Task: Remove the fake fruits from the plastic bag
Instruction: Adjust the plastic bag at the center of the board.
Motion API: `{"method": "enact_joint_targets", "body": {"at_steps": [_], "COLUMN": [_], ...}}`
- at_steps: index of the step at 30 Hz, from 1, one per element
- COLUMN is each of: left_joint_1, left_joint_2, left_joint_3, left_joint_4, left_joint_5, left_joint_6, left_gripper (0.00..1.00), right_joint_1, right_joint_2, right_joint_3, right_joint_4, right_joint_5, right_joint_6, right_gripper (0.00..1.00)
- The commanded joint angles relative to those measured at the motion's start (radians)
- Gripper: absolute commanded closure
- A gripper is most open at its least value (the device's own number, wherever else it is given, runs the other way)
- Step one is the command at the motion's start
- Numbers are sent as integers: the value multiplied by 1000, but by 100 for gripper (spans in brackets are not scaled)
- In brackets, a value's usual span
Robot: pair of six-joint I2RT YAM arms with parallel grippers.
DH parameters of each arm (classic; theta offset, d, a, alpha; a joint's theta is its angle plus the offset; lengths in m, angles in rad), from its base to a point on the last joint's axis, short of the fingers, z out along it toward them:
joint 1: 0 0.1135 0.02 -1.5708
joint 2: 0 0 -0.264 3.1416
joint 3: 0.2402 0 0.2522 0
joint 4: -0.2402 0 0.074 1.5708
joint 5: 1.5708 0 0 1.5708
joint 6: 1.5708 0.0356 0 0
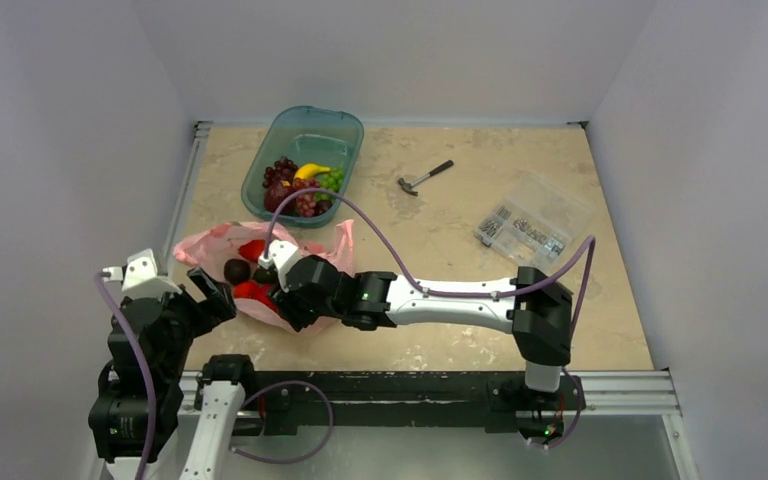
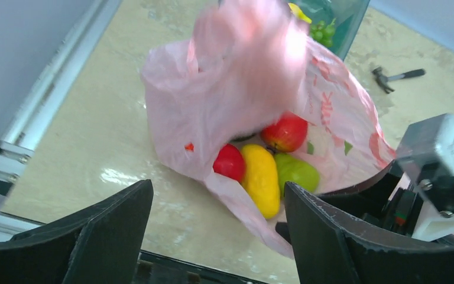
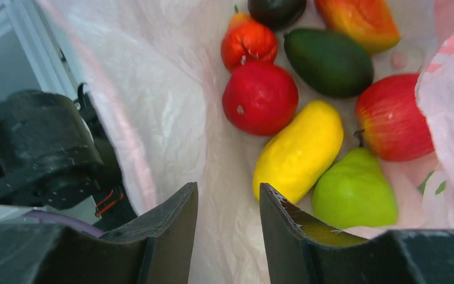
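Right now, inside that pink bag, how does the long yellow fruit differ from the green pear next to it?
Colour: the yellow fruit is bright yellow, the green pear light green. Shape: the yellow fruit is a long oval; the green pear is squat, narrowing towards its top. Neighbours: the yellow fruit's upper end is next to a round red fruit, while the green pear sits by a red apple. Both lie side by side inside the plastic bag.
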Motion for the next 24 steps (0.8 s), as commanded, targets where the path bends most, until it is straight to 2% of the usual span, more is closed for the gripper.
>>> {"method": "enact_joint_targets", "body": {"at_steps": [1, 5, 7, 9, 11, 13, 18, 24], "left_joint_1": [-10, -10, -10, -11, -10, -10, -11, -10], "left_joint_2": [67, 96, 116, 128, 130, 114, 18, -92], "left_joint_3": [51, 19, -10, -61, -105, -142, -229, -289], "left_joint_4": [115, 246, 294, 359, 384, 388, 409, 428], "left_joint_5": [-54, -86, -117, -124, -122, -124, -163, -205], "left_joint_6": [213, 277, 264, 252, 241, 228, 219, 219], "left_gripper": [17, 7, 6, 10, 20, 38, 63, 78], "right_joint_1": [1, 2, 4, 3, 3, 2, 2, 3], "right_joint_2": [-21, -46, -51, -51, -46, -31, 56, 168], "right_joint_3": [-51, -91, -88, -71, -41, -4, 105, 220], "right_joint_4": [92, 125, 126, 110, 85, 57, 5, -29], "right_joint_5": [-59, -88, -81, -44, 12, 84, 191, 218], "right_joint_6": [78, 116, 122, 124, 127, 138, 169, 140], "right_gripper": [59, 60, 59, 57, 55, 53, 45, 40]}}
